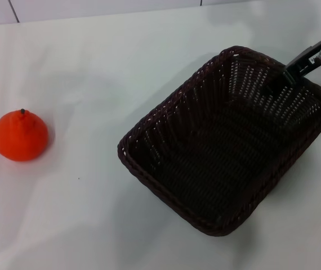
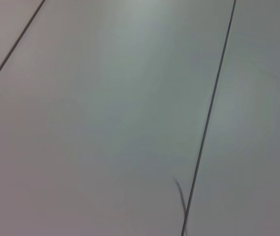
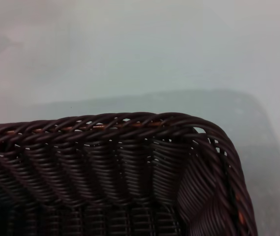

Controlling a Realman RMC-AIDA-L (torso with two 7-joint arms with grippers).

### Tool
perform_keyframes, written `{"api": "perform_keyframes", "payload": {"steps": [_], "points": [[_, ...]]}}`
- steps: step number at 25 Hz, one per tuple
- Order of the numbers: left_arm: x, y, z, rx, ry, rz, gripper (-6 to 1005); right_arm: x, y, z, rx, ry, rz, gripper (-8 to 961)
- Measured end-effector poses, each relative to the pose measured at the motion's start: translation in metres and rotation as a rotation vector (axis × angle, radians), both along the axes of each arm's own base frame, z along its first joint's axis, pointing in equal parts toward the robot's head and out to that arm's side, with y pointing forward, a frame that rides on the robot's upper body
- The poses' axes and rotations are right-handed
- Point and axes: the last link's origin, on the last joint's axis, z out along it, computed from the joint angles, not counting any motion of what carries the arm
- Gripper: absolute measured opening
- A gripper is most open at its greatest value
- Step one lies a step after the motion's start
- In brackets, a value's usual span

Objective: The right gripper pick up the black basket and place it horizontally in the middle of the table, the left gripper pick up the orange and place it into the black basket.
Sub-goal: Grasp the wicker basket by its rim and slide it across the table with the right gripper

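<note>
One black basket [image 1: 228, 140], one orange [image 1: 21, 136] — apart

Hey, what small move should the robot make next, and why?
Probably turn the black basket level with the table edge. The right gripper is at its far rim, but the basket lies slanted on the table, right of centre. The orange sits untouched at the left; the left gripper isn't visible.

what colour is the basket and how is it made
The basket is very dark brown-black woven wicker with openwork sides; the weave shows best in the right wrist view.
</note>
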Motion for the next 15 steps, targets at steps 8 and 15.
{"api": "perform_keyframes", "payload": {"steps": [8,15], "points": [[0.0,0.002,-0.001,-0.005,-0.002,0.005,687,0.004,-0.004,0.007,0.014,0.056,-0.04,349],[0.0,0.003,-0.002,-0.008,-0.005,0.006,687,0.003,-0.012,0.023,0.053,0.227,-0.087,161]]}}
